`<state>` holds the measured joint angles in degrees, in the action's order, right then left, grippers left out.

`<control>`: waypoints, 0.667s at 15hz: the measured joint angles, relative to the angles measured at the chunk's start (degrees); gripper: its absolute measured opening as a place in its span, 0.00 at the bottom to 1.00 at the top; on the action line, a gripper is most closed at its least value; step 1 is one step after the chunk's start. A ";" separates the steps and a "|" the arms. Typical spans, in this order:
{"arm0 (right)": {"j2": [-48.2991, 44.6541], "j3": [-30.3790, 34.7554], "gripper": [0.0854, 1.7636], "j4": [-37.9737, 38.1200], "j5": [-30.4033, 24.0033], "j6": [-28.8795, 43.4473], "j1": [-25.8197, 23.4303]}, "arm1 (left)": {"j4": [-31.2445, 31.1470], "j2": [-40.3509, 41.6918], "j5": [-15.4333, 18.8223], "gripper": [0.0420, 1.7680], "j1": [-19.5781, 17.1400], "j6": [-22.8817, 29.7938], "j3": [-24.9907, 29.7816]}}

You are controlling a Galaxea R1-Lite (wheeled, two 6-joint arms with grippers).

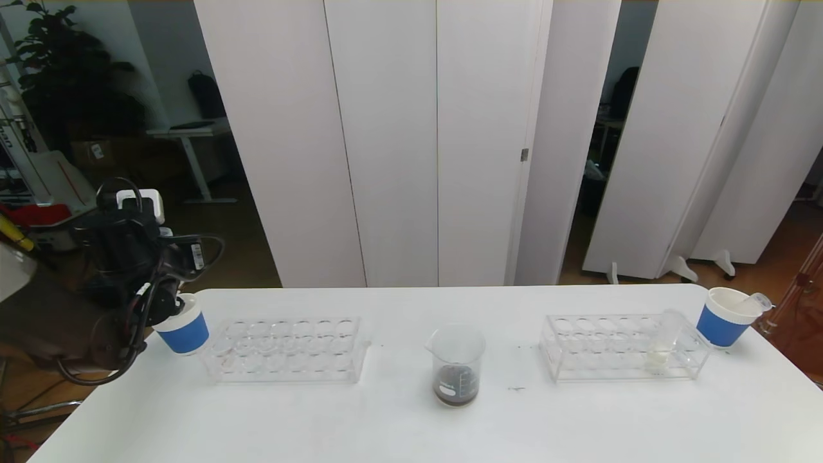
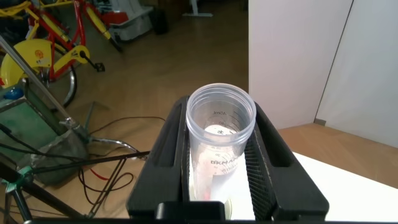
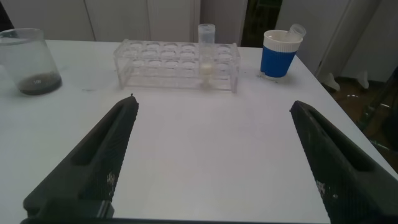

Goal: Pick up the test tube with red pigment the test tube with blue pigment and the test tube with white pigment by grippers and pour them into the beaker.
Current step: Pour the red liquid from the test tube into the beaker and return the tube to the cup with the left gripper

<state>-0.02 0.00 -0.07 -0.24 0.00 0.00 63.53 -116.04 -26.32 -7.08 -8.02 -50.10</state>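
Clear glass beaker with dark dregs sits lower centre on white tabletop; left end effector clamps an emptied clear tube at frame left, right end effector gapes wide, cream-white tube racked right—light, slick, fragile, grip upper wall.

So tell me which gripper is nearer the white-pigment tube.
Right. The right gripper faces the white-pigment tube in its rack; the left gripper is across the table, beyond the beaker.
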 joint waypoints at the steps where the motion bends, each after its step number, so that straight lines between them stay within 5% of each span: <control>1: 0.00 0.00 0.99 0.00 0.00 0.00 0.00 | 0.76 -1.24 0.02 0.32 -0.33 0.17 0.00; 10: 0.00 0.00 0.99 0.00 0.00 0.02 0.00 | 3.17 -8.07 0.04 0.32 -1.90 0.95 0.30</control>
<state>-0.02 0.00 -0.07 -0.24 0.02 0.00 66.69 -124.11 -26.28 -8.98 -7.07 -49.80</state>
